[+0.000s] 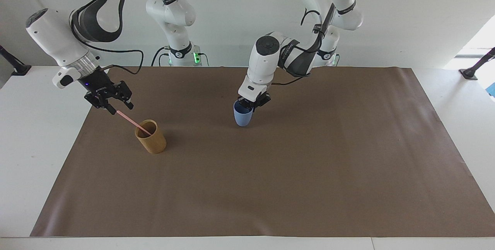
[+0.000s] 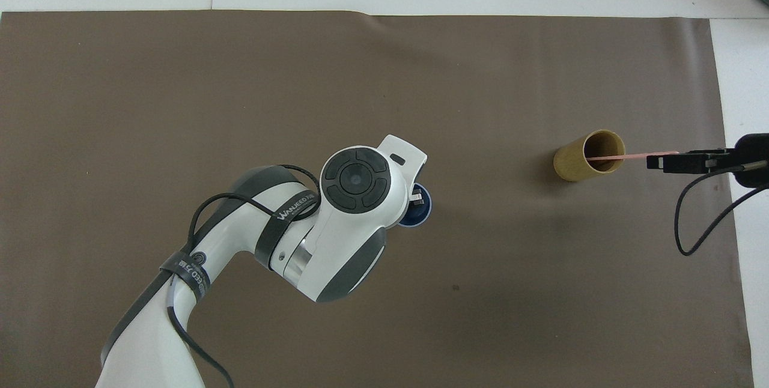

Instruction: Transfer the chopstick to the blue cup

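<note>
So here's the setup: a thin, straight pale-pink chopstick [image 1: 133, 122] stands slanted in a tan, wooden-looking cylindrical cup [image 1: 151, 136], lower end inside, upper end sticking out over the rim toward the right arm's end of the tabletop [image 1: 38, 157]. That cup sits on a matte brown paper mat [image 1: 270, 184] covering most of the white top.

The right gripper [image 1: 114, 107] is right at the stick's free tip. Its jaws look partway in around the tip, but I can't tell if they've actually pinched it.

The left gripper [image 1: 252, 105] has its jaws clamped on the rim of the small light-blue handleless tumbler [image 1: 243, 116], smooth and tapering toward its base, near the middle of the mat and well apart from the tan cup. Whether its base is touching the mat, I can't tell.

Handling-wise, my guess is the stick is super light and stiff, but skinny and smooth, so it could twist or slip in a loose pinch. I'd grab the exposed upper part a bit below the tip and lift along its slant so the tan cup doesn't tip. The tumbler looks light too, so holding it steady makes sense.
</note>
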### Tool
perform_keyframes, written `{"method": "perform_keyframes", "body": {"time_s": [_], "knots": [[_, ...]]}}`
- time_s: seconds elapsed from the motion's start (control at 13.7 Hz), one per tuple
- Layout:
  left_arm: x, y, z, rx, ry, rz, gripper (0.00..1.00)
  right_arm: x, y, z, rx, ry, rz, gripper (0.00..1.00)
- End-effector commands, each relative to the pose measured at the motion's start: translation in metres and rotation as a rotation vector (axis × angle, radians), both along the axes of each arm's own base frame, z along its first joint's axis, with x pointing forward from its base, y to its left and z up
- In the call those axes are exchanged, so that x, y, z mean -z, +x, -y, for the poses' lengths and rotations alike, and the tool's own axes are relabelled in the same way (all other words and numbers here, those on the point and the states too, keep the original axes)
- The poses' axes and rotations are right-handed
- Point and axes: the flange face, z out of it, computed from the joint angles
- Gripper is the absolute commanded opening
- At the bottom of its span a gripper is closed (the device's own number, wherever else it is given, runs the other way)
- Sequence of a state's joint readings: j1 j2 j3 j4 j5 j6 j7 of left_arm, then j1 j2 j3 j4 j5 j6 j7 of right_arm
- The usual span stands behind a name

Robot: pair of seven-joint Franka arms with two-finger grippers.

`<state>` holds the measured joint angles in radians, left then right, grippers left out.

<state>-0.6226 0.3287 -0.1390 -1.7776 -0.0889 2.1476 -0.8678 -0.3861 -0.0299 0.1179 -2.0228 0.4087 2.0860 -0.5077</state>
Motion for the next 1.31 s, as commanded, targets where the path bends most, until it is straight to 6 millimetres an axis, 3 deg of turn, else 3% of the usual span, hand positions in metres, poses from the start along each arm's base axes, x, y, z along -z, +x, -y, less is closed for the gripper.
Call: {"method": "perform_keyframes", "body": {"time_s": [0.0, 0.15, 0.22, 0.36, 0.44, 0.51, 0.66, 0.73, 0.87, 1.02, 1.24], "knots": [[0.011, -0.002, 0.003, -0.006, 0.018, 0.016, 0.0, 0.002, -0.001, 0.005, 0.07, 0.024, 0.01, 0.66], [0.021, 0.001, 0.006, -0.007, 0.009, 0.022, 0.0, 0.002, -0.001, 0.004, 0.115, 0.036, -0.007, 0.65], [0.022, 0.003, 0.007, -0.008, 0.008, 0.023, 0.09, 0.003, -0.001, 0.004, 0.118, 0.037, -0.009, 0.62], [0.022, 0.003, 0.007, -0.007, 0.014, 0.013, 0.5, 0.003, -0.001, 0.003, 0.117, 0.037, -0.01, 0.55], [0.021, 0.002, 0.006, -0.007, 0.02, 0.009, 0.9, 0.003, -0.002, 0.004, 0.118, 0.037, -0.01, 0.49], [0.021, 0.001, 0.005, -0.007, 0.027, 0.001, 1.0, 0.003, -0.001, 0.003, 0.118, 0.038, -0.011, 0.46], [0.009, 0.004, -0.006, -0.015, 0.048, -0.011, 1.0, 0.003, -0.002, 0.004, 0.118, 0.038, -0.012, 0.24], [-0.012, 0.006, -0.014, -0.011, 0.064, 0.006, 1.0, 0.004, -0.001, 0.003, 0.116, 0.038, -0.013, 0.14], [-0.037, 0.024, -0.049, -0.049, 0.081, 0.025, 1.0, 0.003, -0.001, 0.003, 0.118, 0.038, -0.011, 0.0], [-0.051, 0.039, -0.074, -0.083, 0.088, 0.05, 1.0, 0.003, -0.001, 0.004, 0.12, 0.038, -0.011, 0.0], [-0.086, 0.064, -0.13, -0.112, 0.076, 0.085, 1.0, 0.001, 0.0, 0.005, 0.118, 0.041, -0.014, 0.0]]}}
